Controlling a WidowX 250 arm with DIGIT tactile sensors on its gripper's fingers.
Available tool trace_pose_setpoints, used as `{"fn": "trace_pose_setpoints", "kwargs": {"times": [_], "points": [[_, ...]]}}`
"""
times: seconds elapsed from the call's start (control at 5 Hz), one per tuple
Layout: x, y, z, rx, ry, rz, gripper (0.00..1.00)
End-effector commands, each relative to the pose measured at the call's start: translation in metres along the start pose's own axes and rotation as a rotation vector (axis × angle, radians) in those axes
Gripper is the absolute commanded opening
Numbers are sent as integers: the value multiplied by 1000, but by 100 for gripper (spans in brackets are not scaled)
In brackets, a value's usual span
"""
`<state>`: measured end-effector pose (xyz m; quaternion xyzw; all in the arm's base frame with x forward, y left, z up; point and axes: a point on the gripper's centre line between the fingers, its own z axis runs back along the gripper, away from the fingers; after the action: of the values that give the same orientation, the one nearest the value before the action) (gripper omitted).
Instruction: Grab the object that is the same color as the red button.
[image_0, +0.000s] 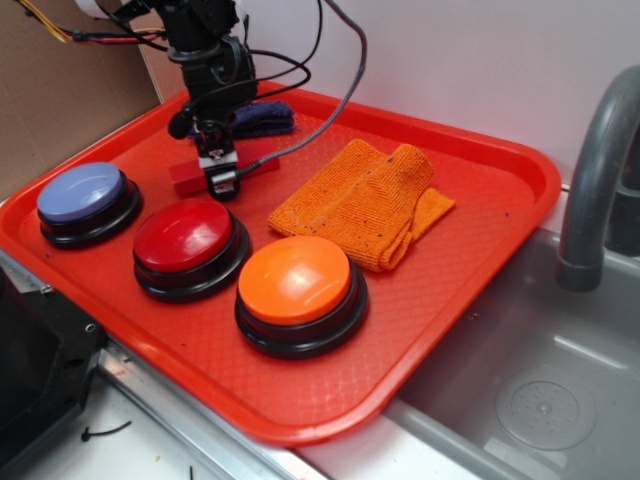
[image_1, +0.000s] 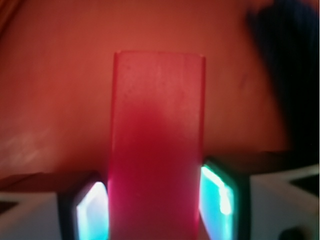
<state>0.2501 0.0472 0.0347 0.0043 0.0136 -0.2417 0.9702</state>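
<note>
The small red block (image_0: 188, 177) lies on the red tray (image_0: 480, 160) at the back left, behind the dark red button (image_0: 185, 235). My gripper (image_0: 222, 180) points straight down over the block's middle. In the wrist view the block (image_1: 157, 125) fills the gap between the two fingers. Both glowing pads (image_1: 216, 197) press against its long sides, so my gripper (image_1: 155, 205) is shut on it. The block looks level with the tray floor; I cannot tell if it is lifted.
A lavender-blue button (image_0: 82, 192) sits left of the red button and an orange button (image_0: 295, 280) to its right front. An orange cloth (image_0: 360, 200) lies right of the gripper. A dark blue cloth (image_0: 262, 120) lies behind it. A sink (image_0: 540, 390) and grey faucet (image_0: 595, 180) are at right.
</note>
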Motion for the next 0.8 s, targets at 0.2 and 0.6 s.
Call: {"fn": "trace_pose_setpoints", "kwargs": {"times": [0.2, 0.6], "points": [[34, -10, 135, -16, -97, 357, 0], [50, -26, 186, -75, -170, 428, 0]]}}
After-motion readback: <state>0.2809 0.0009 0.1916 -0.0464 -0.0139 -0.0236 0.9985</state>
